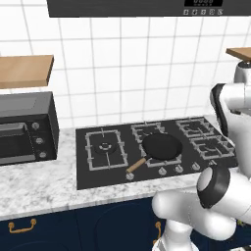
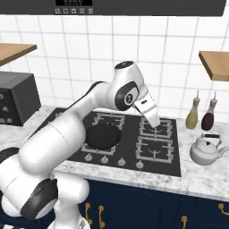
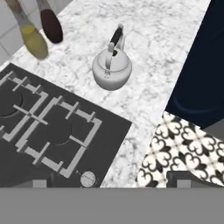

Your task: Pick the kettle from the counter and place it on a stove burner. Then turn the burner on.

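Standing kettle on counter, bottles just behind, beside stove.

**Open marble around the kettle, bottles crowd the back**

You see bare counter in front of the kettle and between it and the stove. Two bottles stand near behind it, by the wall. A frying pan covers one middle burner; the right-hand burners lie open.
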Motion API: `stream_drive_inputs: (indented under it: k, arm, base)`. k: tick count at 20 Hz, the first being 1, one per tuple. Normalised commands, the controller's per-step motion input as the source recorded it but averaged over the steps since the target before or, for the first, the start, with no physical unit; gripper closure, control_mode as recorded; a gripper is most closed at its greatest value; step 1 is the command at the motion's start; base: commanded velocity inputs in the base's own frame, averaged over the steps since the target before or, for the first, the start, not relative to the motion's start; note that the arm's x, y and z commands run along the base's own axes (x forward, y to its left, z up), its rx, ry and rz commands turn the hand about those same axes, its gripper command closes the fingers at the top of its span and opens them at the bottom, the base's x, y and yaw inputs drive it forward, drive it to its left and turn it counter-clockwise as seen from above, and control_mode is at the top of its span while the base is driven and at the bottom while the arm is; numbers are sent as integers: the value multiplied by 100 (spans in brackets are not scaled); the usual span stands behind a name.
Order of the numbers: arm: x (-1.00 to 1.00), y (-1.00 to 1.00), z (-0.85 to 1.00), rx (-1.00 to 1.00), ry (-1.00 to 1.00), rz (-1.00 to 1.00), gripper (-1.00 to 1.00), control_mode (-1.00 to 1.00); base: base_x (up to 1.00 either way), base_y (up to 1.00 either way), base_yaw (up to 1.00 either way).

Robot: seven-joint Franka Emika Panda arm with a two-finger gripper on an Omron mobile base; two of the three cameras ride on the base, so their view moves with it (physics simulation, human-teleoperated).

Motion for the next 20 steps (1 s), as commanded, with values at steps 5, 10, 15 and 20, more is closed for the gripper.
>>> stream_drive_inputs:
  k: [5, 10, 15, 20]
  arm:
    - [37, -89, -3, 2, 7, -16, -100, -100]
    - [28, -100, -40, 7, 10, -8, -100, -100]
    - [20, -94, -68, 7, 12, -1, -100, -100]
    - [8, -54, -57, 10, 1, 0, -100, -100]
  base:
    - [0, 0, 0]
    - [0, 0, 0]
    - [0, 0, 0]
    - [0, 0, 0]
